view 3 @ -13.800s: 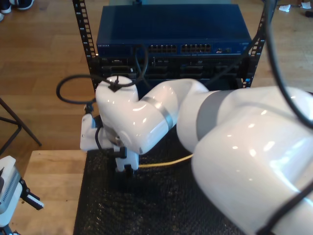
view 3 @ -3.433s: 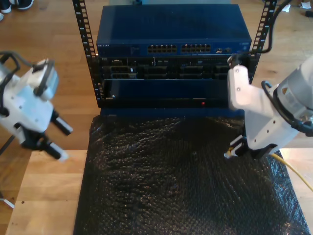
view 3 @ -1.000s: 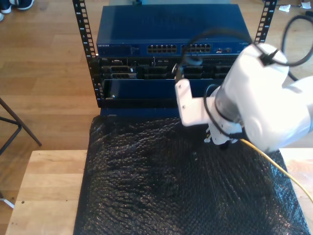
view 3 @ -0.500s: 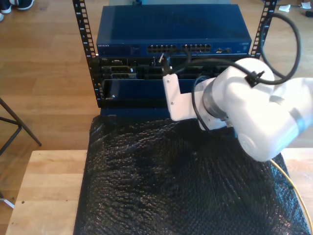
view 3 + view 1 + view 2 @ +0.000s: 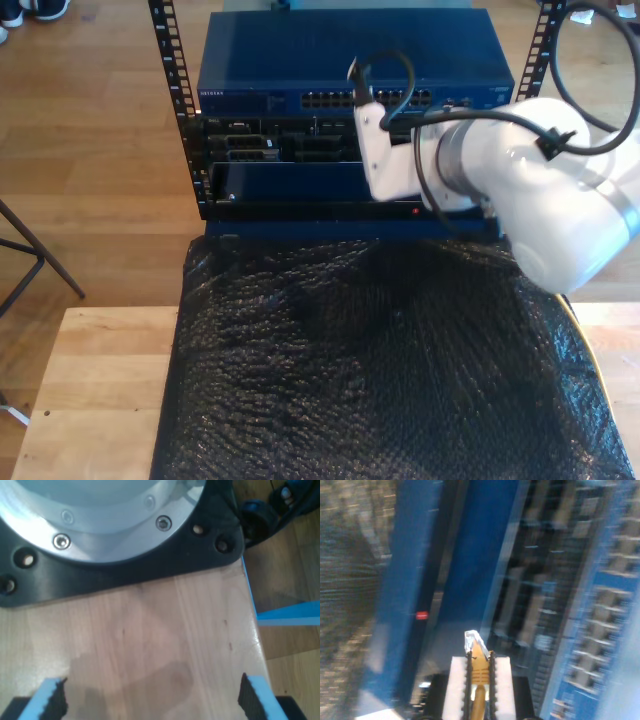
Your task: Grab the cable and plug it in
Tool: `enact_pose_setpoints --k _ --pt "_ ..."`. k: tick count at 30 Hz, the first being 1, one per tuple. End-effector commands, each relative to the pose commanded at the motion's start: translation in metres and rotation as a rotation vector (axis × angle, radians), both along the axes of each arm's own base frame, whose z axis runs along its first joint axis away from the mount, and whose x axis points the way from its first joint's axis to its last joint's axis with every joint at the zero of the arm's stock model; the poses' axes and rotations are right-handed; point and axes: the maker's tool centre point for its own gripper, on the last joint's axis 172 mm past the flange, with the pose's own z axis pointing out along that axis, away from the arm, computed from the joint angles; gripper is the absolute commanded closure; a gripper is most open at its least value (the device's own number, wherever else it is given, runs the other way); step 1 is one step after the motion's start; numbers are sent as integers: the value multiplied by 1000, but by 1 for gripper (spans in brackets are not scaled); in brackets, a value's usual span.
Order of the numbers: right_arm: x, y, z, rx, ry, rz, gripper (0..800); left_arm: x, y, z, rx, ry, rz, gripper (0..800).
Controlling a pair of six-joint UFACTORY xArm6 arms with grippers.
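One cable (image 5: 478, 667), pinched in second tool (image 5: 479, 672)

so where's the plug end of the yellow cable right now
The cable's plug sticks out from between the pads of my second gripper, pointing at the blue rack gear, near its small red light.

1. Your rack (image 5: 180, 110) stands at the far side of the exterior view, past the mat (image 5: 370, 370).
2. The switch (image 5: 300, 70) sits at the rack's top, with the other units (image 5: 270, 150) stacked under it.
3. The mat lies on the table (image 5: 90, 400), which shows bare at the exterior view's left.
4. My second gripper (image 5: 479, 667) sits in front of the rack face, above the mat's far edge, toward the exterior view's right.
5. The cable (image 5: 479, 672) is pinched between its jaws, with the plug (image 5: 474, 641) sticking out toward the rack.
6. My first gripper (image 5: 150, 700) hangs over the table, near an arm base (image 5: 115, 535) bolted on it.
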Motion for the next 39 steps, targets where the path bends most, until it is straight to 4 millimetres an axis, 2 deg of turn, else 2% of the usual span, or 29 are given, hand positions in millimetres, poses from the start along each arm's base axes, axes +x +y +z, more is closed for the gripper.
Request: enact_pose_setpoints --k 4,7,11,25,27,34,36,39 --pt "2 7 5 25 -30 18 800 0 0 0 0 0 0 0" --pt "10 0 19 53 -75 12 800 0 0 0 0 0 0 0" --pt "13 6 34 83 -126 33 800 0 0 0 -2 0 0 0" --pt "-6 23 56 86 -221 125 800 0 0 0 0 0 0 0" --pt "-12 28 51 66 -236 167 800 0 0 0 0 0 0 0" --pt "-22 23 32 74 -222 174 800 0 0 0 0 0 0 0" --pt "-30 30 34 111 -259 204 800 0 0 0 0 0 0 0" --pt "-39 26 43 152 -342 236 800 0 0 0 0 0 0 0"
